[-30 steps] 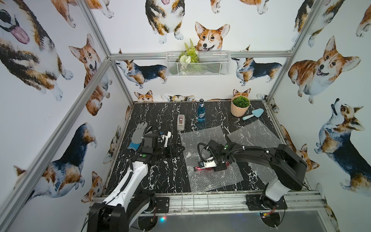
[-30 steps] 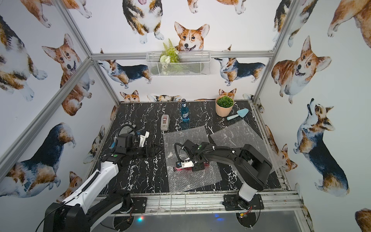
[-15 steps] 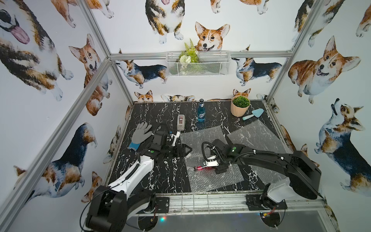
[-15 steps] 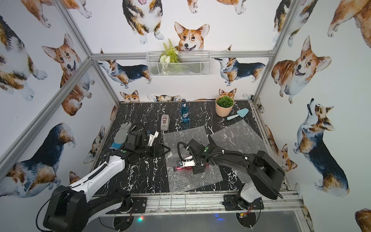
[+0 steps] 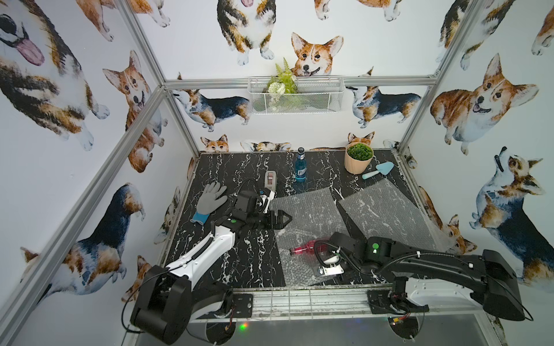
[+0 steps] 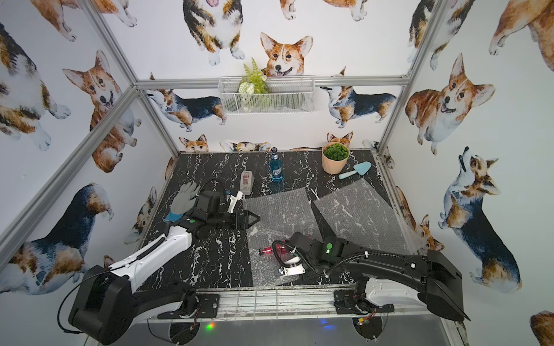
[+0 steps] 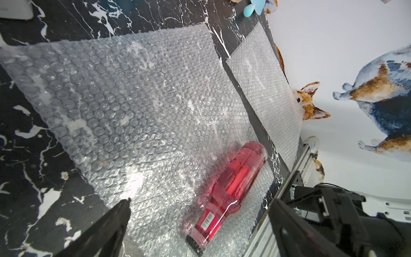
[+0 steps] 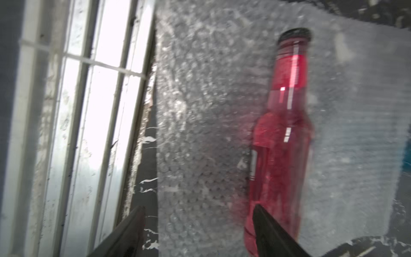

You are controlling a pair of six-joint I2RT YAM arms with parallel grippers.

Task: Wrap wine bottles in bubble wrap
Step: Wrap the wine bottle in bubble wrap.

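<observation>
The red-pink bottle (image 5: 302,248) lay on its side on a sheet of bubble wrap (image 5: 305,209). Its cap pointed toward the left arm's side, its base toward the right arm, and most of the sheet spread behind it. Being smooth, round glass, it would likely roll at a nudge, slip in a light pinch, and chip if knocked against the table (image 5: 239,263). The straight body near the label looked the surest place to hold it, since the thin neck offers less purchase. The film under it looked light, limp and springy, apt to slide or bunch. It would be better taken by the free edge nearest the bottle and folded over while the bottle was kept from rolling. The right gripper (image 8: 198,208) stood at the bottle's base end with its jaws spread and only film between them. One finger (image 8: 273,233) overlapped the base in the blurred right wrist view, and whether it touched the glass could not be told. The left gripper (image 5: 286,221) hung near the bottle, behind its cap end, spread wide and empty. A second sheet (image 5: 386,212) lay flat behind the bottle's base end. The blue bottle (image 5: 300,167) stood upright well behind the red-pink bottle, off both sheets.
</observation>
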